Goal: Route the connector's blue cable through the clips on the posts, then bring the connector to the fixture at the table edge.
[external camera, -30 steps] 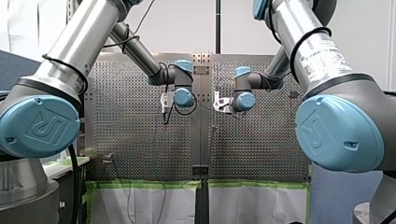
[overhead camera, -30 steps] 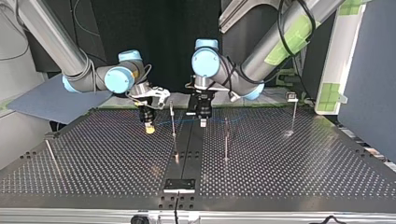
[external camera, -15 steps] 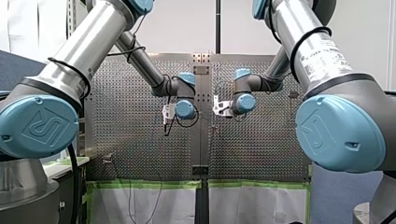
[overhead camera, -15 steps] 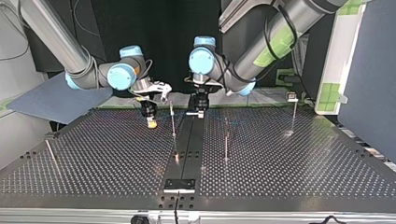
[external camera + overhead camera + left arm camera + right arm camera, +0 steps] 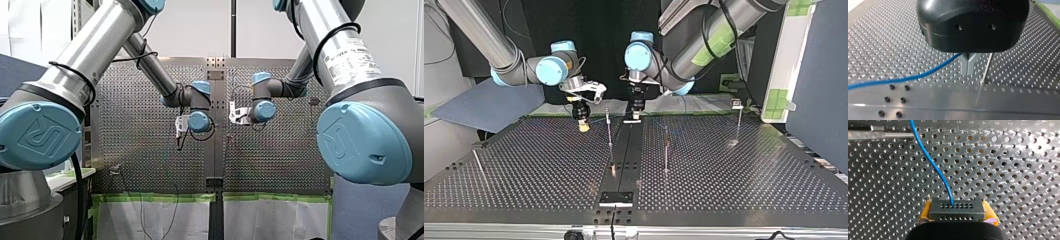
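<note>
Two arms meet over the perforated bench (image 5: 150,150) in the front view, my left arm (image 5: 155,70) and my right arm (image 5: 280,87) ending near each other beside the middle seam; their fingers are hidden there.

Top view: my right end effector (image 5: 584,126), yellow-tipped, hangs just above the bench's far edge, left of a thin upright post (image 5: 609,130). My left end effector (image 5: 633,118) hangs just right of that post, over the dark centre strip (image 5: 626,150). The fixture (image 5: 616,197) sits at the near edge, well apart from both.

Left wrist view: the left end effector (image 5: 967,72) is clenched, its metal fingers (image 5: 964,65) pressed together at the tips. The blue cable (image 5: 910,78) runs into the fork just above them and trails off over the bench to one side. A post stands just beside the fingers.

Right wrist view: the right end effector (image 5: 957,207) grasps the grey connector (image 5: 956,213) between yellow pads (image 5: 924,213). The cable leaves the connector's upper row of holes and curves ahead over the bench toward a post.
</note>
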